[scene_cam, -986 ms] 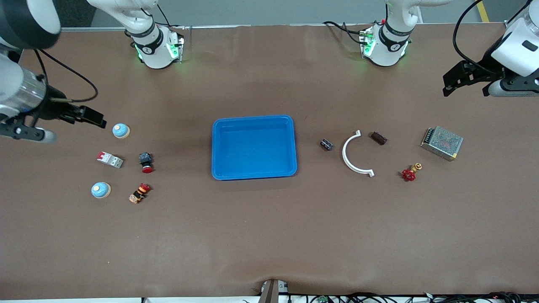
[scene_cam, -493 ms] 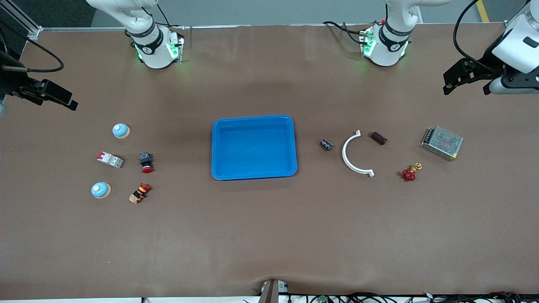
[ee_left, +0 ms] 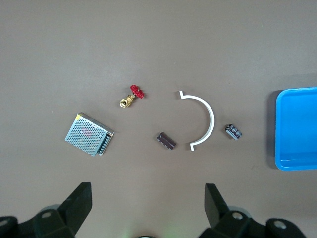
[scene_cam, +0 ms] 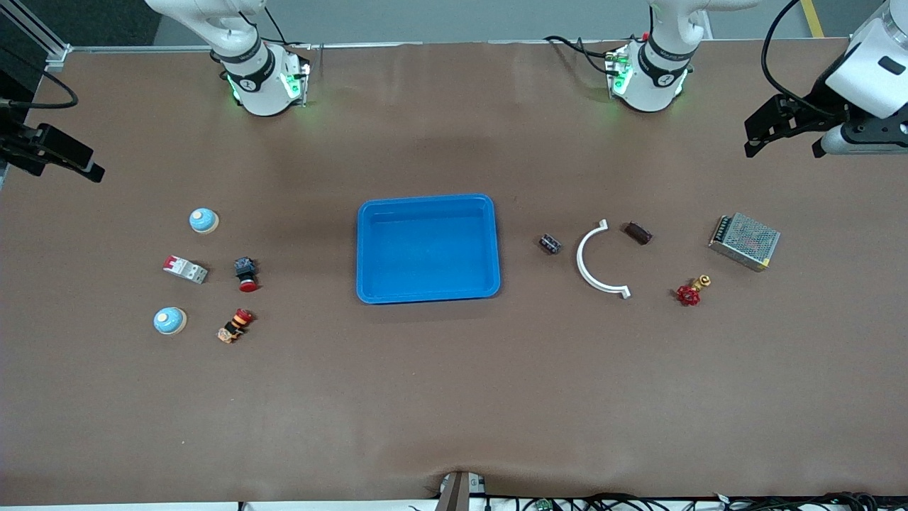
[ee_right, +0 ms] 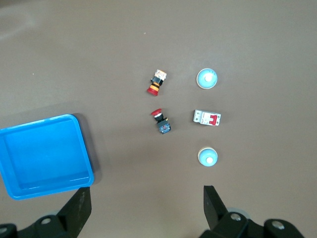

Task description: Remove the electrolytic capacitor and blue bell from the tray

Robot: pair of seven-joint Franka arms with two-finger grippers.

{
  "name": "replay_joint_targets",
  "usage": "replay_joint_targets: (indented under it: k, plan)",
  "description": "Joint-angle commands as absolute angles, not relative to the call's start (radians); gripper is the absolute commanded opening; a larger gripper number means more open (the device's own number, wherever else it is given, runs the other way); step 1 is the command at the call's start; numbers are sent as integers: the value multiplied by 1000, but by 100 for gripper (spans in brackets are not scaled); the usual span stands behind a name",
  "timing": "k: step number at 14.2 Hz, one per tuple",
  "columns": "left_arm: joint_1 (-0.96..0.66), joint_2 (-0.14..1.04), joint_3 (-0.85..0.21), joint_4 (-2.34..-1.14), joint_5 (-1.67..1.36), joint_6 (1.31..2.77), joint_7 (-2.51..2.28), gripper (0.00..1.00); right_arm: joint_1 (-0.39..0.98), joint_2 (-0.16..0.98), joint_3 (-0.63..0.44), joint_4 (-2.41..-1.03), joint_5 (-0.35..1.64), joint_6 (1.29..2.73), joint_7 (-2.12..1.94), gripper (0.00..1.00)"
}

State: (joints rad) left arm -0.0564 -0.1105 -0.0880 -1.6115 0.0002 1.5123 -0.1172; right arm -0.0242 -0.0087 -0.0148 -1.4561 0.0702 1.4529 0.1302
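Blue tray (scene_cam: 428, 248) is sitting empty mid-table; capacitor (scene_cam: 550, 244) and both bells (scene_cam: 203, 221) are already lying outside. Right gripper (scene_cam: 67, 157) is retreating to the table's end, left gripper (scene_cam: 784, 128) hovering, fingers wide, empty.

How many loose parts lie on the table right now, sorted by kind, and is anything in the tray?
Blue bells: 2
Red push buttons: 2
Circuit breaker: 1
Capacitors: 2
White curved bracket: 1
Red valve: 1
Metal mesh box: 1
Total: 10 on the table
Tray: 0 parts inside
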Motion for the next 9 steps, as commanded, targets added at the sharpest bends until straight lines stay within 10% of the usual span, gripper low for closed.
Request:
replay_joint_targets:
  k: [1, 9]
  plan:
    - [-52, -114, -86, -1583, -17, 1502, -118, 100, -15, 14, -20, -1387, 54, 1436, 132, 100]
    - [-51, -101, -84, -1568, -2, 1500, -121, 100, -14, 52, -20, -1387, 26, 1476, 126, 100]
